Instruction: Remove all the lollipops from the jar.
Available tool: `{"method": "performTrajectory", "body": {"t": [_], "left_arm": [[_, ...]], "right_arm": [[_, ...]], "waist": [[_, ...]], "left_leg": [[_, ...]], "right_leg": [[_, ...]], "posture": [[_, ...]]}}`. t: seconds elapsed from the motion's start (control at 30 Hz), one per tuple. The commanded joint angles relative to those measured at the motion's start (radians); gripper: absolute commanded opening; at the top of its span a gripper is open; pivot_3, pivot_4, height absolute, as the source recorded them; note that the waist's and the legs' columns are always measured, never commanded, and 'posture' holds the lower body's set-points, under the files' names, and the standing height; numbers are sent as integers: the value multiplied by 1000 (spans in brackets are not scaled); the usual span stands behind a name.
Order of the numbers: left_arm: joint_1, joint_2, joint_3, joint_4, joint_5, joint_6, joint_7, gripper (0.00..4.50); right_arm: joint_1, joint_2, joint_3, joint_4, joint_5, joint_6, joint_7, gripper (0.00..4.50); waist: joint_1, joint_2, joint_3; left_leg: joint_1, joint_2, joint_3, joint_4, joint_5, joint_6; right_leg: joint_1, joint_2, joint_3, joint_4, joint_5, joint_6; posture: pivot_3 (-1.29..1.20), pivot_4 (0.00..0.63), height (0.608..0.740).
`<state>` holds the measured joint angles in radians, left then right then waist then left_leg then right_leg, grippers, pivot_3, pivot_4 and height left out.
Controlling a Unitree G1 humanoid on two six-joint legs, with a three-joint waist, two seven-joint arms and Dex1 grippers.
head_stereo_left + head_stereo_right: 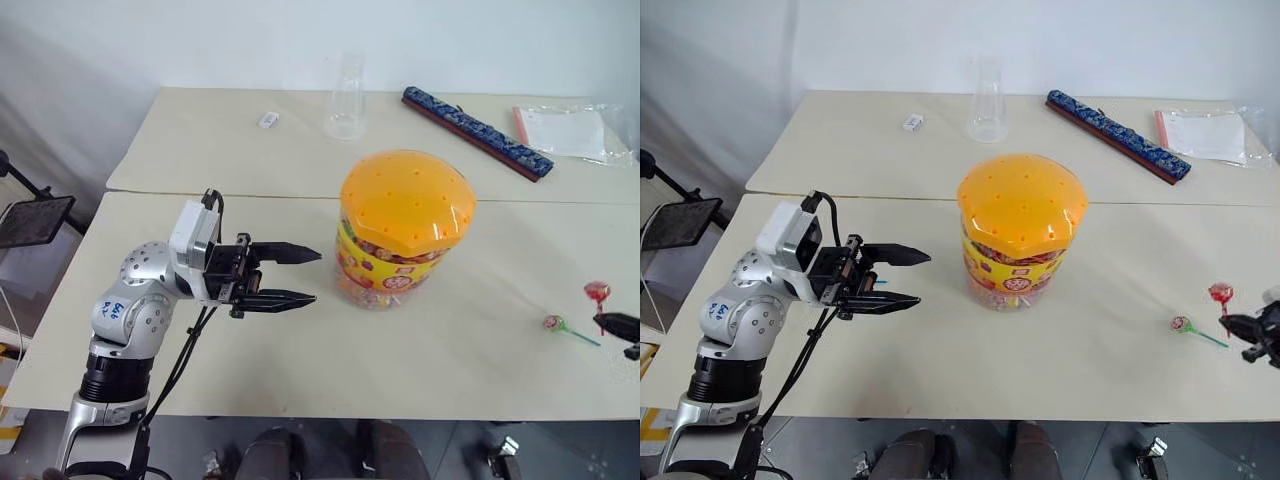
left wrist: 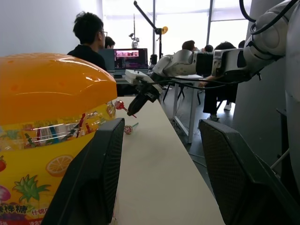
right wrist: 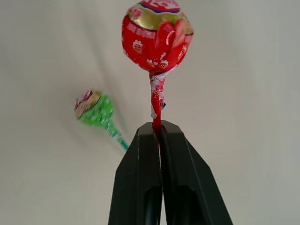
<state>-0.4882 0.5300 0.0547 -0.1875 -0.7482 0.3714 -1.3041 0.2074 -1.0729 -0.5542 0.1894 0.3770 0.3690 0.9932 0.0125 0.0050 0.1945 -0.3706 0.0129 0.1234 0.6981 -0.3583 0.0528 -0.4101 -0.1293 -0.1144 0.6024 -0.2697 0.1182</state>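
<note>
On the right edge of the table (image 1: 300,380) our right gripper (image 3: 159,129) is clamped on the thin stick of a red lollipop (image 3: 157,35), just above the tabletop and near a green one (image 3: 93,108) lying flat. We judge these candies light, the sticks stiff but slender, so the stick is the place to pinch. Round heads wear crinkly printed wrappers. Our left gripper (image 1: 305,275) hangs with fingers apart beside the jar (image 1: 400,230), which stands mid-table with its dotted orange lid on.
</note>
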Motion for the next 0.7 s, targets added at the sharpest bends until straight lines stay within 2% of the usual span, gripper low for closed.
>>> {"method": "performTrajectory", "body": {"t": [0.03,0.23,0.4,0.53,0.7], "left_arm": [[-12,11,3,-21,9,-5,17,2684],[5,18,30,2,18,10,80,2684],[103,70,58,100,139,-62,134,2684],[176,61,93,164,316,-242,291,2684],[303,76,125,119,401,-335,373,2684]], "right_arm": [[-6,9,-8,42,-1,-44,51,690],[-35,67,-89,-39,157,-69,202,2739],[-87,150,-23,-261,195,-220,253,4477],[-168,201,121,-326,180,-308,323,4477],[-251,241,231,-264,146,-378,355,4477]], "waist": [[4,0,0],[9,0,0],[4,1,0],[2,1,0],[13,1,0]], "left_leg": [[0,0,0,0,0,0],[0,0,-1,1,0,0],[1,1,-1,0,0,0],[1,1,-1,0,0,-1],[0,-1,-4,0,-1,-1]], "right_leg": [[0,0,0,0,0,0],[0,0,0,0,0,0],[0,0,-1,1,0,0],[0,0,-1,2,0,0],[0,-5,-1,2,0,0]], "posture": [[0,150,740],[0,150,740],[0,150,740],[0,150,740],[0,150,740]]}}
